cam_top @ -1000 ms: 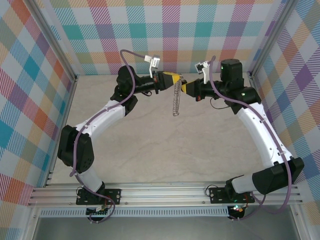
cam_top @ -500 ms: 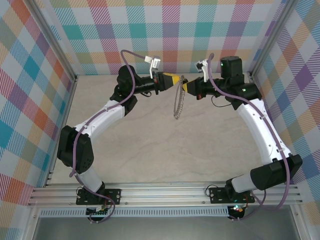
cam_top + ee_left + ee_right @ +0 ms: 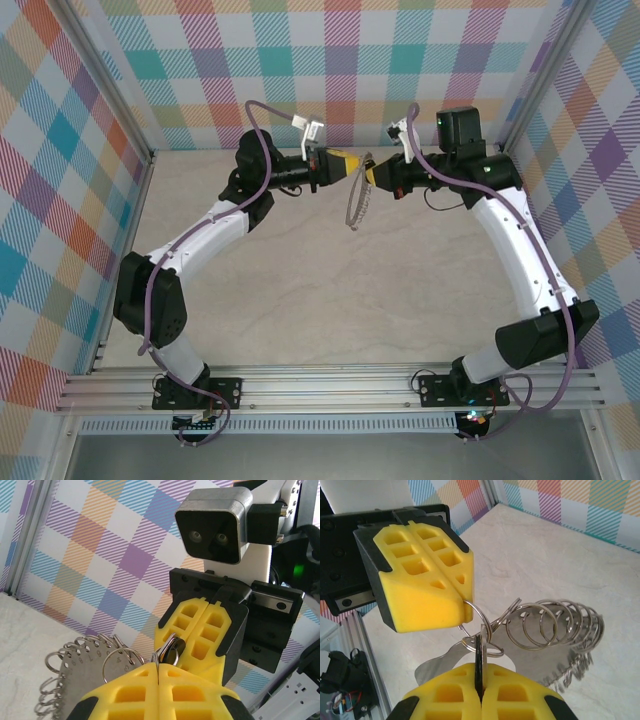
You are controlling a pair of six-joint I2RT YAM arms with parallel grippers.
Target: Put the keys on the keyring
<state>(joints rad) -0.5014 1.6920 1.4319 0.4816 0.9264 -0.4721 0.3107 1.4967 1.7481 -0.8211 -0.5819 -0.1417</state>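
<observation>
Hanging in the air between the two arms, above the pale table (image 3: 300, 290) and near the checked back wall (image 3: 330, 60), the keyring (image 3: 355, 205) is seen tilted, with its small loops fanned along the rim. The left gripper (image 3: 354, 162) is closed, and one wire loop at the top of the keyring is pinched between its yellow fingertips. The right gripper (image 3: 372, 177) is likewise closed, set almost tip to tip with the left one, and the key (image 3: 479, 661) is clamped edge-on between its fingers, its upper end touching the cluster of small loops there.
</observation>
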